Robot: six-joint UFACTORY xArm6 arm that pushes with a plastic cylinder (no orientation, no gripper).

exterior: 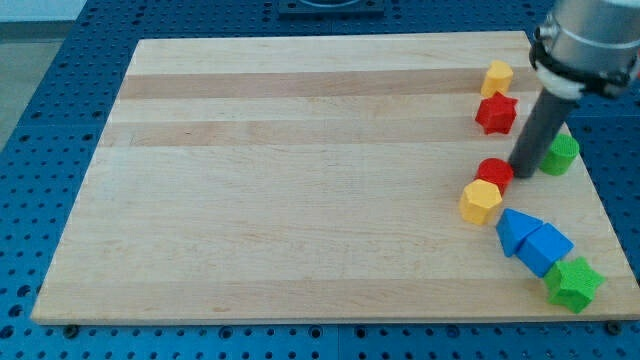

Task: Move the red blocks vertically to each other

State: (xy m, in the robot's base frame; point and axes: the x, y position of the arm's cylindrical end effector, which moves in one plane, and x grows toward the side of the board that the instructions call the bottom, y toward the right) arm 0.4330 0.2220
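the wooden board [300,180] is seen lying on a blue perforated table [40,120], and nearly all of its surface is left bare; every block is gathered along the view's right edge. the dark rod is seen coming down from the view's top right, and my tip [521,174] is set on the board just at the right side of the red round block [494,173], touching it or very nearly so. no pincer is carried by this arm, so nothing can be spread, pressed together or pinched; only a push can be given.

the red star block [496,113] is found above the round one, toward the view's top, almost on the same vertical line and apart from it. the coming move is judged to turn on this: the round block lies to the left of the tip, so a push from here would send it leftward.

room is tight. a yellow block [481,201] is touching the round red one at its lower left, another yellow block [497,77] sits just above the star, and a green block [560,154] stands just right of the rod. two blue blocks [531,240] and a green star block [573,283] are placed lower down.
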